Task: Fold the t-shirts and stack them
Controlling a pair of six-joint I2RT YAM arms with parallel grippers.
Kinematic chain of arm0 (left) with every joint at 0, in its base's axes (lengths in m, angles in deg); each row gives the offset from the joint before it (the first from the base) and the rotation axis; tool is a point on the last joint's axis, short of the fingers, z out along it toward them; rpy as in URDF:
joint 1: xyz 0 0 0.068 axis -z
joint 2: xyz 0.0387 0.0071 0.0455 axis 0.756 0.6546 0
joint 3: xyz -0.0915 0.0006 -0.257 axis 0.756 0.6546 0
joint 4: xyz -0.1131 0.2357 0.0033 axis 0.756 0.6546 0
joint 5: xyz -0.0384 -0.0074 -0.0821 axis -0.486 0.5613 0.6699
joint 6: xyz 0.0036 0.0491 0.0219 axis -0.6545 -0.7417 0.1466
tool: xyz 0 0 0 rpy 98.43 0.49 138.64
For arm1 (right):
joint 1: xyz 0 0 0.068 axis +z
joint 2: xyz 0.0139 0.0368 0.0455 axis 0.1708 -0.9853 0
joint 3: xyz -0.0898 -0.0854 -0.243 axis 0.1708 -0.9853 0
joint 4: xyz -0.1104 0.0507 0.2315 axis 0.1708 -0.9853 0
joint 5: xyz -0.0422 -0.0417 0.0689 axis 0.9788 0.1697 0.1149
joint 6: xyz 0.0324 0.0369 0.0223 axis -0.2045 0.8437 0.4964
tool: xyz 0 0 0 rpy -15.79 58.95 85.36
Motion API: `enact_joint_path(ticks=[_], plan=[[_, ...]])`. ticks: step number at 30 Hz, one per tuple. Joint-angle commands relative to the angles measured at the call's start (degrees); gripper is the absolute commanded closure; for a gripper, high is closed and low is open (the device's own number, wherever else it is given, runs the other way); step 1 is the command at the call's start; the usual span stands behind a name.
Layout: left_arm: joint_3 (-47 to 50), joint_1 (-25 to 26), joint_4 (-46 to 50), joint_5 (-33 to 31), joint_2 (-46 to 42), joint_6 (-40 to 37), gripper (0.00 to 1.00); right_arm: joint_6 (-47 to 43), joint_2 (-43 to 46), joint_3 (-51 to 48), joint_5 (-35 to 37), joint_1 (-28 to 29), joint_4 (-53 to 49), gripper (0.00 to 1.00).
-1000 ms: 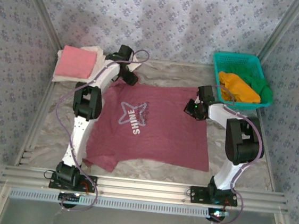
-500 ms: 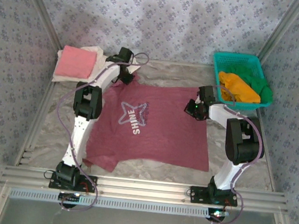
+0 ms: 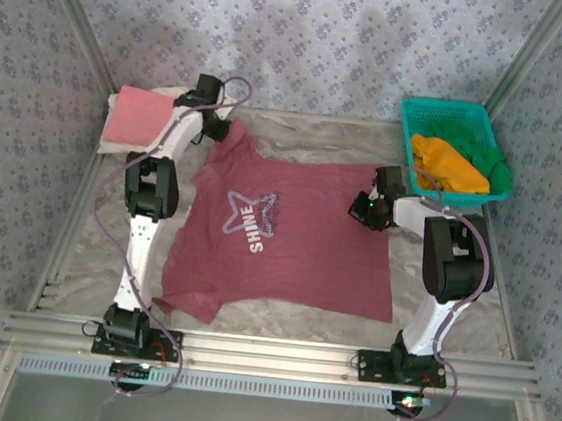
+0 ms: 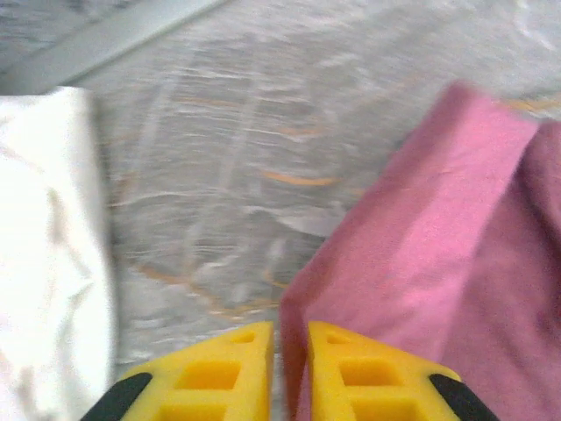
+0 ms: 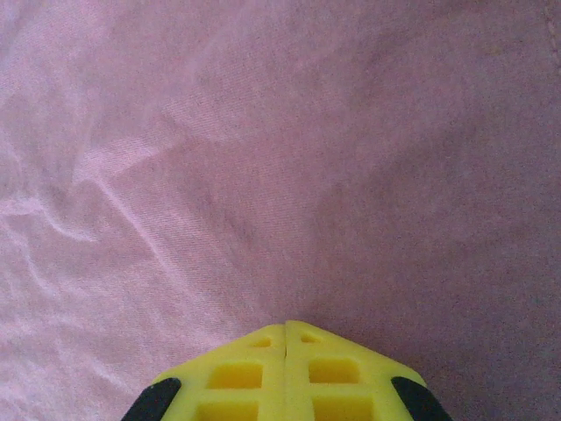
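The maroon t-shirt (image 3: 298, 242) with its white star and "SHINE" print lies spread face up in the middle of the table. My left gripper (image 3: 214, 130) is at the shirt's far-left sleeve, slightly open above the maroon cloth (image 4: 412, 263), with nothing held between its yellow fingers (image 4: 219, 368). My right gripper (image 3: 367, 212) rests on the shirt's far-right part, shut, its tips (image 5: 287, 325) against the flat maroon fabric (image 5: 263, 158) with nothing seen between them. A pink t-shirt (image 3: 135, 120) lies folded on a cream one (image 3: 172, 95) at the back left.
A teal mesh basket (image 3: 452, 112) at the back right holds an orange t-shirt (image 3: 452, 163) and a green one (image 3: 502, 175). The cream cloth (image 4: 44, 263) lies just left of my left gripper. Metal frame rails edge the table (image 3: 280, 316).
My left gripper has narrowed and moved left, empty, leaving the shirt's sleeve lying on the table. The right gripper has stayed in place, shut.
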Motion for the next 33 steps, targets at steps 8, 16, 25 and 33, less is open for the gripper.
enact_joint_path(ticks=[8, 16, 25, 33], plan=[[-14.1, -5.2, 0.7, -1.5, 0.6, 10.7, 0.49, 0.9, 0.0, 0.3, -0.9, -0.7, -0.8, 1.0], [14.9, 0.6, -3.6, 4.3, -13.0, 16.7, 0.56, -1.2, 0.6, 3.0, 0.6, 0.5, -3.2, 1.0], [52.1, 4.6, -22.6, 2.1, -29.1, 30.0, 0.62, -3.8, -4.2, 11.4, 5.8, 2.0, -7.6, 1.0], [46.1, 4.7, -17.9, 0.3, -20.9, 34.4, 0.65, -0.1, -13.7, 21.1, 9.3, 1.0, -11.4, 1.0]])
